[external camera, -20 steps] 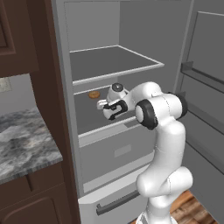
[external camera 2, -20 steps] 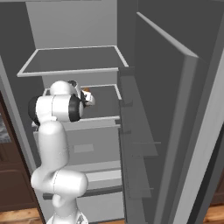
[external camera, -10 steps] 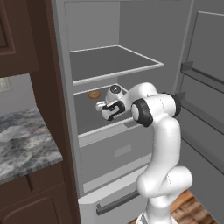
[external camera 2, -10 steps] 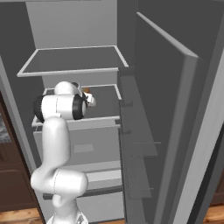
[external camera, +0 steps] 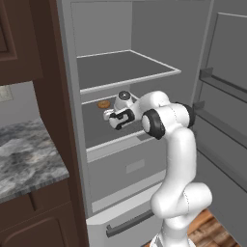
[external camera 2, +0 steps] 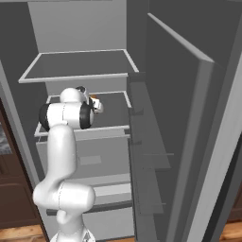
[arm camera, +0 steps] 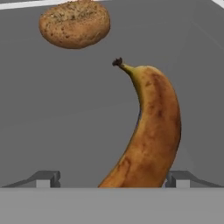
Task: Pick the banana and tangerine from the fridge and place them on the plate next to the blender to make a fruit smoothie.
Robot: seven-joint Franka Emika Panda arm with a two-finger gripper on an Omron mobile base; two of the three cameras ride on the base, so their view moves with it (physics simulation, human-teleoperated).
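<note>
A: On the fridge (external camera: pixel 144 34) middle shelf, what is lying there, left to right?

B: A tan bagel (arm camera: pixel 74 24) near the back edge, then the banana (arm camera: pixel 151 131).

A: Grasped yet?

B: The end effector (arm camera: pixel 113 179) is straddling it, fingers spread. Nothing is plated; the tangerine is waiting too.

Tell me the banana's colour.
The banana is orange-brown with darker mottling and a dark stem tip, clearest in the hand view.

Soft, even light, no glare anywhere. The fridge (external camera: pixel 144 58) interior is dull grey, dimmer under its shelves. Up close the banana (arm camera: pixel 151 131) looks sharp, with a faint shadow on the shelf beside it. Edges stay straight, nothing blurred.
</note>
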